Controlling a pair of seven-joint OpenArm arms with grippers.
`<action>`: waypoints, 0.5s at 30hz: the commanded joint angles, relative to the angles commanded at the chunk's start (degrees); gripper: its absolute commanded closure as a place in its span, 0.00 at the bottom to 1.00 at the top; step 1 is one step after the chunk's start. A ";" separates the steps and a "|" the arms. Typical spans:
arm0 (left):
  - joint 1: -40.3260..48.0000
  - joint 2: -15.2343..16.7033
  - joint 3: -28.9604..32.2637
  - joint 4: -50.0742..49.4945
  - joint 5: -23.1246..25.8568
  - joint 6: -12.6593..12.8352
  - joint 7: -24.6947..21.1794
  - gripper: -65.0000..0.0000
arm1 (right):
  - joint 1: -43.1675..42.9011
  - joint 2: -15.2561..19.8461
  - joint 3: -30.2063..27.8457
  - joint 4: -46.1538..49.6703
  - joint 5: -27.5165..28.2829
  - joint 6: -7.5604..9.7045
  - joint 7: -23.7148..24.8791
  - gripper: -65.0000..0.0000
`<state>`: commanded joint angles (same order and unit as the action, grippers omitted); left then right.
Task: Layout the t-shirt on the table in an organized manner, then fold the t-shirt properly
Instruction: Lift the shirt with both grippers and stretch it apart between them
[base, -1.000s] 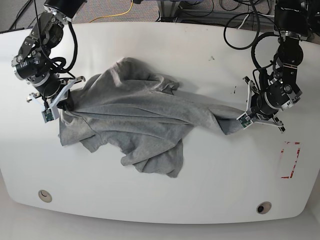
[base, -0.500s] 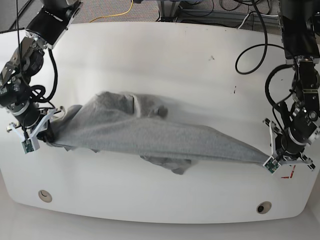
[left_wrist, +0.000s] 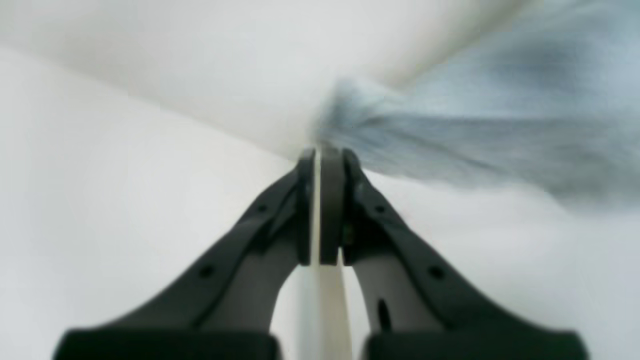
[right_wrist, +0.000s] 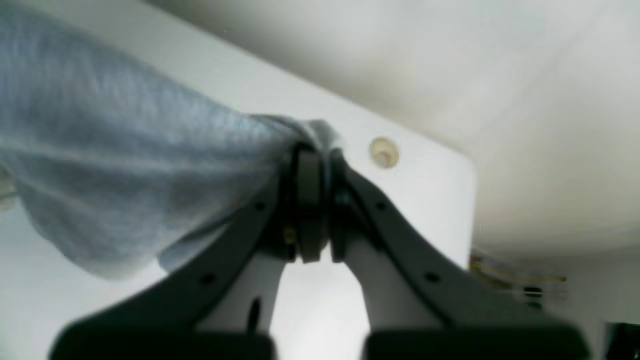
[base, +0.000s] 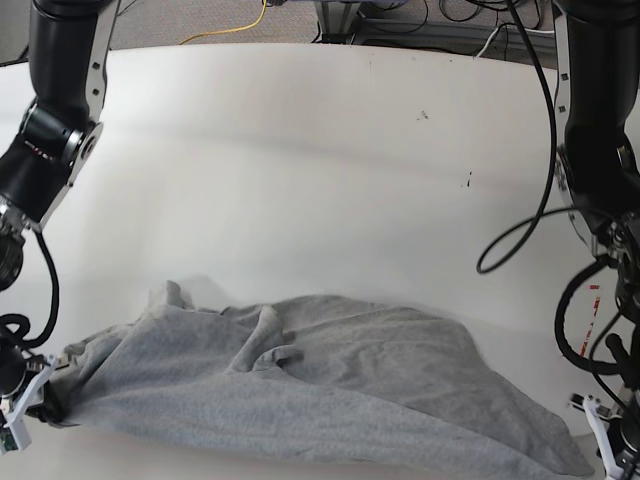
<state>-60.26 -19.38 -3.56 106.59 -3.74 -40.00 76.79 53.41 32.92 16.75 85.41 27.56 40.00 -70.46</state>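
Layout stage, not finished. Shirt (base: 330, 385) hangs stretched between the two arms at the near edge of the table (base: 300, 150), bunched and creased along its upper edge. Left gripper (left_wrist: 322, 155) is pressed together on one end of the cloth; right gripper (right_wrist: 312, 155) pinches the other end. Not yet laid flat; sleeves unsorted; folding not begun

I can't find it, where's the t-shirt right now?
In the base view the t-shirt is stretched along the table's near edge, between the right gripper and left gripper.
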 joint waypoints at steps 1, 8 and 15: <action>-1.58 0.09 0.00 0.00 0.00 0.00 0.00 1.00 | 1.58 0.18 -0.88 -0.70 0.00 0.00 0.00 1.00; -4.48 -0.18 0.62 -0.09 0.00 0.00 0.26 1.00 | 4.75 0.35 -3.25 -2.37 0.09 0.00 -1.76 1.00; 0.79 -2.29 0.44 0.26 -0.35 0.00 0.26 1.00 | -5.54 0.09 -0.62 2.73 0.09 0.00 -2.64 1.00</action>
<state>-59.47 -21.67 -3.12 106.86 -4.09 -40.00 77.05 47.87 33.01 16.13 88.13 27.65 40.00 -73.10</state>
